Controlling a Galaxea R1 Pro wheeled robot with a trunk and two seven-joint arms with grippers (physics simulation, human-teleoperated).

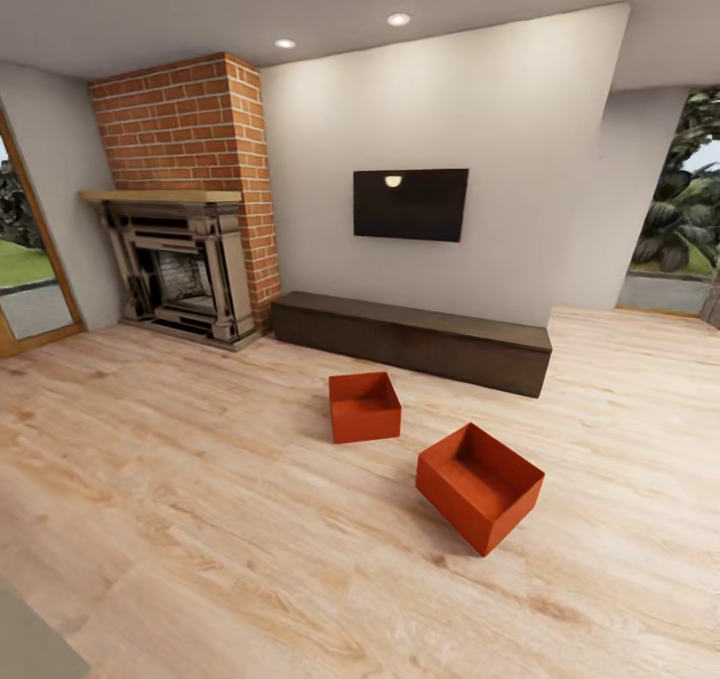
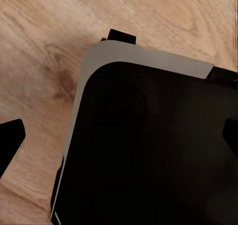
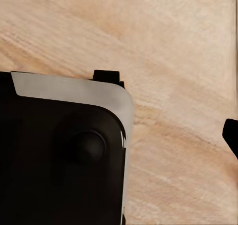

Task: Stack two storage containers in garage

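Note:
Two orange-red storage containers stand on the light wood plank floor of the living room, both open-topped and empty. The farther container sits at an angle to the wall. Nearer and to its right, the second container is turned cornerwise. In the left wrist view my left gripper is open over my own dark base, with one dark fingertip at each side edge. In the right wrist view a single dark fingertip of my right gripper shows at the frame's edge, set wide, holding nothing.
A long dark low cabinet runs along the white wall behind the containers, under a wall TV. A brick fireplace fills the back left corner. There is a glass door at far left and an opening to greenery at far right.

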